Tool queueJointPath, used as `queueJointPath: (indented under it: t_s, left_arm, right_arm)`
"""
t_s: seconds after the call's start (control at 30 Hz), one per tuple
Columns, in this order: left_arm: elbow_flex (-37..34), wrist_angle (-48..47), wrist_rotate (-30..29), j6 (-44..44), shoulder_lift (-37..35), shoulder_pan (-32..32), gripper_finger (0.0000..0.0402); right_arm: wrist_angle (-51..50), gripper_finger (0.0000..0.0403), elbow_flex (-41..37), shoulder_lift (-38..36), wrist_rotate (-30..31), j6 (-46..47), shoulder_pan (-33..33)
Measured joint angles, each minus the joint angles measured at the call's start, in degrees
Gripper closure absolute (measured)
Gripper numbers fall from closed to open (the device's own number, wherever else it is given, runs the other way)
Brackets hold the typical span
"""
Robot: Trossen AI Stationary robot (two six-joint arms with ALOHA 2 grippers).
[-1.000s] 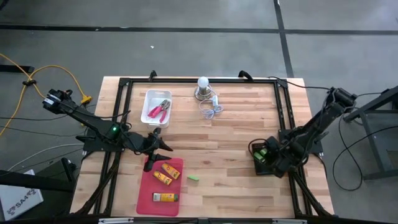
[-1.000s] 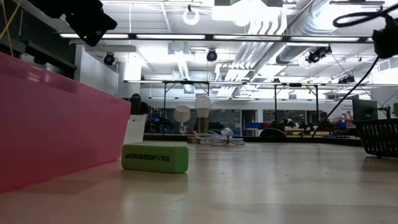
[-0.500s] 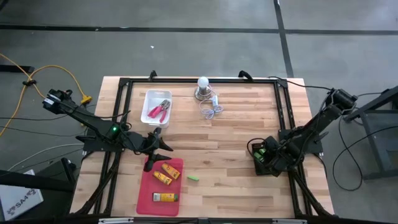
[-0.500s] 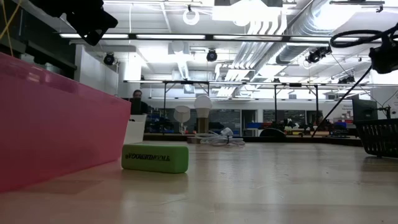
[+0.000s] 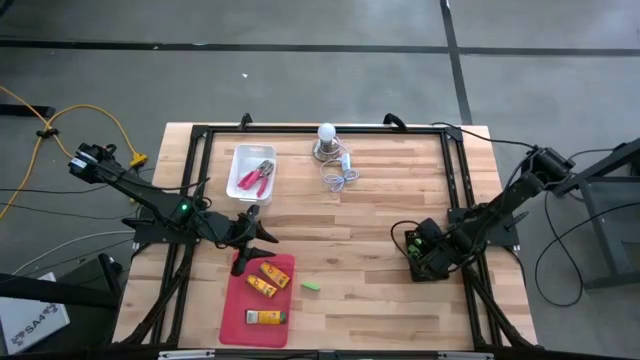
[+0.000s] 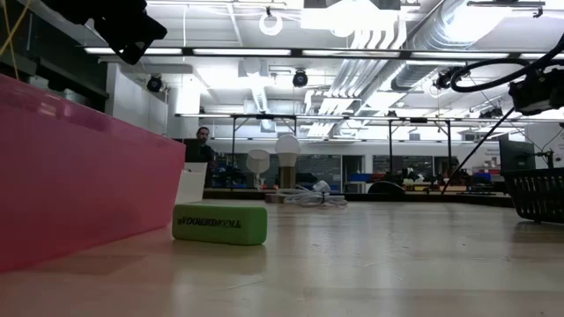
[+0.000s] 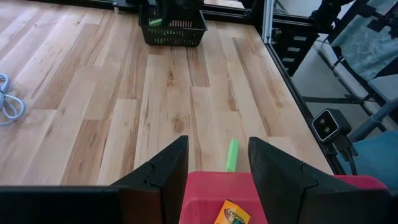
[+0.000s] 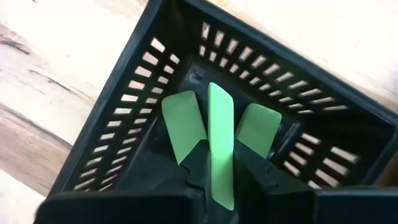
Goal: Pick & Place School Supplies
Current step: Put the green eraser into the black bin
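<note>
Three orange-yellow pieces (image 5: 264,288) lie in a pink tray (image 5: 285,330). My left gripper (image 5: 252,236) hovers open over the tray's far end, touching nothing; in the left wrist view its fingers (image 7: 217,168) frame one light-green stick (image 7: 231,154) lying flat on the wood just past the tray. The pink-handled tools (image 5: 258,176) lie in a white tray (image 5: 240,158). My right gripper (image 8: 221,186) is above the black basket (image 5: 409,240), shut on a green stick (image 8: 220,143). Two more green sticks (image 8: 183,124) lie on the basket floor. My right gripper pinches the green stick between its two fingers (image 8: 198,167), with the stick lying along the fingers and its free end (image 8: 219,99) sticking out ahead. It comes from above, pointing down into the basket. Whether the stick's end touches the basket floor, I cannot tell.
A white bulb with coiled cord (image 5: 333,155) sits at the table's far side. The black frame rails (image 5: 455,180) run along the table's edges. Bare wood (image 5: 350,230) lies between the pink tray and the basket. A person (image 6: 203,141) shows in the room beyond.
My right gripper has shifted a little toward the table's left, over the basket, with its arm coming lower in the low view.
</note>
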Motion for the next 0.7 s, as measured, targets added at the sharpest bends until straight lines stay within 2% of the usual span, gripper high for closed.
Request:
queueJointPath:
  t_s: [0.13, 0.5, 0.7]
  left_arm:
    - [0.0, 0.0, 0.0, 0.0, 0.0, 0.0, 0.0240]
    - [0.0, 0.0, 0.0, 0.0, 0.0, 0.0, 0.0240]
    - [0.0, 0.0, 0.0, 0.0, 0.0, 0.0, 0.0240]
  right_arm:
    - [0.0, 0.0360, 0.0, 0.0, -0.5, 0.0, 0.0]
    - [0.2, 0.0298, 0.1, 0.0, -0.7, 0.0, 0.1]
    - [0.2, 0.0282, 0.1, -1.0, -2.4, -1.5, 0.1]
